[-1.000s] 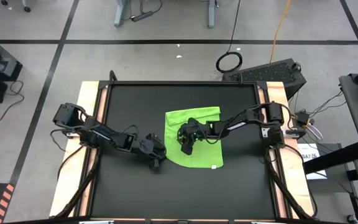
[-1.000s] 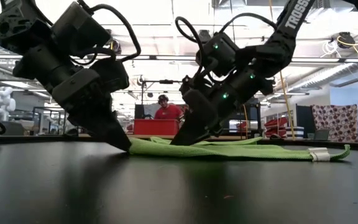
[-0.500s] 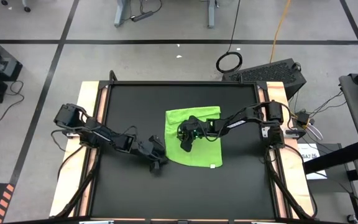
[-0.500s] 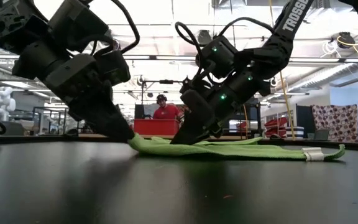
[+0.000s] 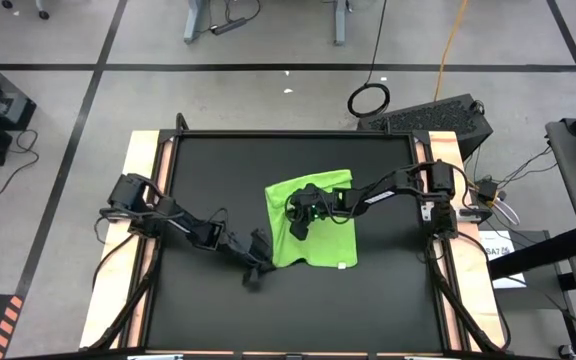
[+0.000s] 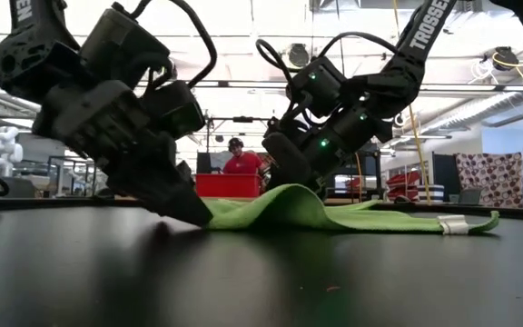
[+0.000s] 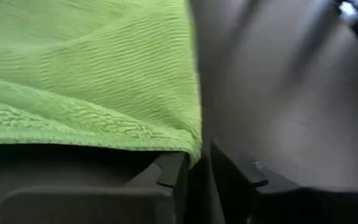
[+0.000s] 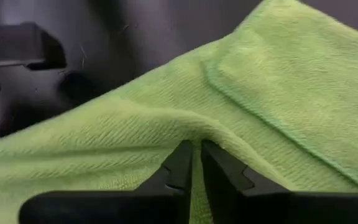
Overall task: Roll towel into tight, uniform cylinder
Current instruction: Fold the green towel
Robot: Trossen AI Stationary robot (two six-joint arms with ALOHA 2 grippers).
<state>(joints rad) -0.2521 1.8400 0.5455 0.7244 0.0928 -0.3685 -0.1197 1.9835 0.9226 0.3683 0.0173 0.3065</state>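
The lime-green towel [image 5: 320, 235] lies spread on the black table [image 5: 208, 170], mostly flat. Its white tag [image 6: 450, 223] is at the near right edge. A ridge of cloth [image 6: 293, 195] rises toward the towel's left side. My left gripper [image 5: 260, 265] is low at the towel's near left corner, slanting down, shut on that corner. My right gripper [image 5: 296, 222] stands over the towel's left half, shut on the raised ridge. In the low view its fingertips are hidden behind the cloth. My left gripper pinches the towel's near left corner [image 7: 193, 148] between its two fingers [image 7: 169, 174], slanting down from the table's left. The corner stays low by the table. One layer or several, I cannot tell. My right gripper pinches a raised fold [image 8: 194, 134] in the towel's left half between its two fingers [image 8: 180, 163], slanting down from the table's right. The fold stands up as a ridge, and the rest of the towel lies on the table.
Wooden rails [image 5: 146, 200] run along the table's left and right sides. A black case [image 5: 438, 115] and a cable coil [image 5: 368, 98] lie on the floor past the far right corner. Beyond the table a person in red [image 6: 243, 162] stands behind a red box.
My left gripper has moved toward the table's near edge and the towel's corner, sinking and tipping lower, and has taken hold of it. Under my right gripper the flat cloth has bunched up into a ridge. The towel's tag end has slid slightly toward the left.
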